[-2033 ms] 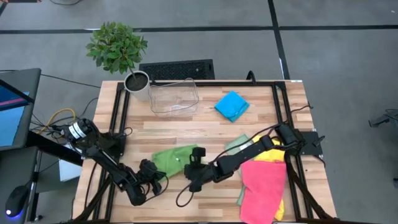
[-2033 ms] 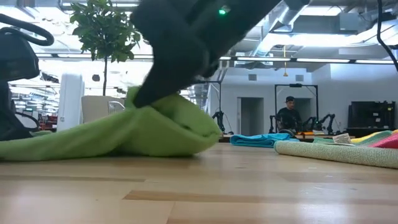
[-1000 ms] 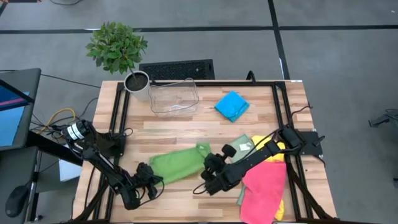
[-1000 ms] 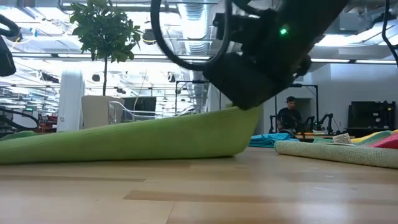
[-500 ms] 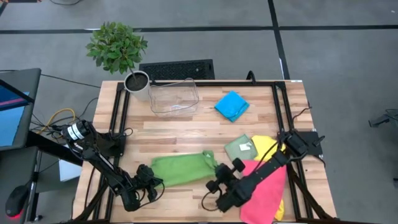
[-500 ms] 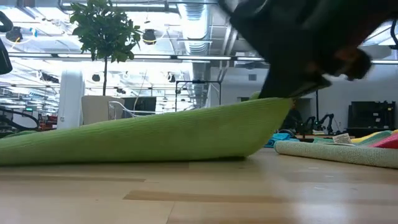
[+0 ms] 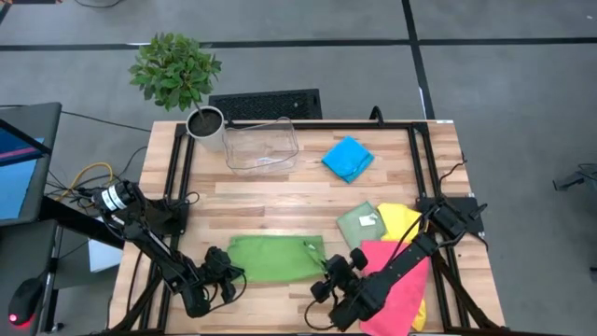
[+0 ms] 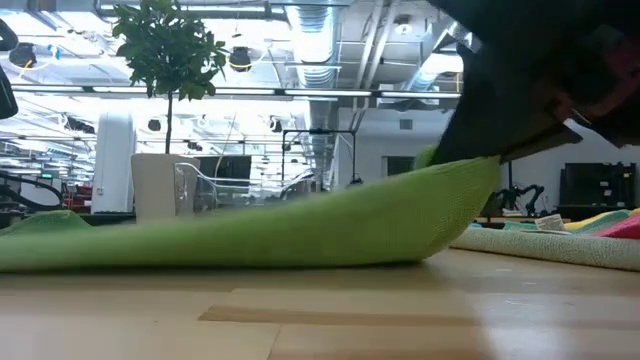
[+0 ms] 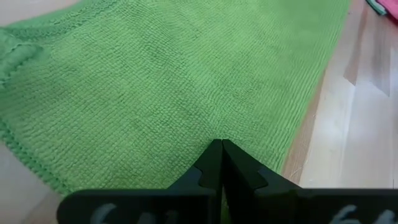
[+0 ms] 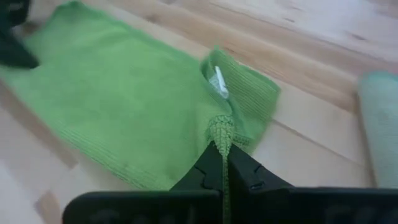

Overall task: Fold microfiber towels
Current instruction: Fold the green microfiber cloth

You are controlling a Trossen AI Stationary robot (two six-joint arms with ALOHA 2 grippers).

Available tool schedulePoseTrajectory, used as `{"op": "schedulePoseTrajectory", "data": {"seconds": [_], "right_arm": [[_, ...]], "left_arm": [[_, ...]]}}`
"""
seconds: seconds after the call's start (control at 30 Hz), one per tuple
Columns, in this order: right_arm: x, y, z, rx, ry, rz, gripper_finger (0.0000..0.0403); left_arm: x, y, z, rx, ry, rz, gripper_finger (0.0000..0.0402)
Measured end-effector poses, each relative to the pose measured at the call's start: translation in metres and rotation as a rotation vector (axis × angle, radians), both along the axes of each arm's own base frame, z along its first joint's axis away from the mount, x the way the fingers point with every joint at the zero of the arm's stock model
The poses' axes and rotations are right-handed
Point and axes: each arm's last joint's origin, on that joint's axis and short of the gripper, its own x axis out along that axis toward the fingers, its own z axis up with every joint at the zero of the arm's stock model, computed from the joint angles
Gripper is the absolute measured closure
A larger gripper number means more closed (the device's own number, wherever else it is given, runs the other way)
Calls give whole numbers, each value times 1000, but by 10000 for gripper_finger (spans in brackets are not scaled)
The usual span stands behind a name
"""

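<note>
High view: both grippers are pinching the bright green towel.
Left gripper is gripping its left edge; right gripper is lifting its right corner off the table.

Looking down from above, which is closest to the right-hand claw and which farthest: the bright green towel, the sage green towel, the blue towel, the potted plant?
From the right gripper, shut at the table's near edge:
1. Bright green towel, pinched at its corner, to its left.
2. Sage green towel, just beyond, toward the right.
3. Blue towel, far side, right of centre.
4. Potted plant, far left corner.
</note>
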Motion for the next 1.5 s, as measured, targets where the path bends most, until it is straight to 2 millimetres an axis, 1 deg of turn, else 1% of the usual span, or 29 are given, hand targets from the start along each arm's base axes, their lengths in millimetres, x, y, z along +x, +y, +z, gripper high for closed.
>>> {"op": "schedulePoseTrajectory", "data": {"seconds": [0.1, 0.3, 0.37, 0.43, 0.53, 0.67, 0.73, 0.87, 1.07, 1.33, 1.5], "right_arm": [[15, -3, 4, -24, 1, 71, 384], [63, -15, 15, -2, -69, 280, 381], [74, -21, 19, -2, -89, 326, 384], [80, -25, 20, 3, -98, 353, 385], [80, -27, 19, 17, -81, 365, 382], [76, -23, 0, 31, -37, 363, 379], [79, -17, -9, 68, -51, 387, 380], [80, -14, -26, 73, -31, 398, 383], [81, -14, -25, 68, -37, 407, 370], [79, -8, -24, 61, -33, 452, 366], [82, -6, -22, 63, -46, 498, 336]], "left_arm": [[0, 0, 0, 6, 1, -6, 402], [1, 0, 0, 12, -11, -3, 402], [1, 0, 0, 13, -12, -2, 402], [1, 0, 0, 13, -12, -2, 402], [1, 0, 0, 13, -12, -2, 401], [1, 0, 1, 15, -16, -1, 401], [1, 0, 1, 16, -16, 0, 401], [1, 0, 1, 16, -18, 1, 401], [1, 0, 1, 5, -24, 9, 401], [2, 0, 1, 0, -38, 13, 401], [3, -1, 2, -10, -47, 15, 401]]}}
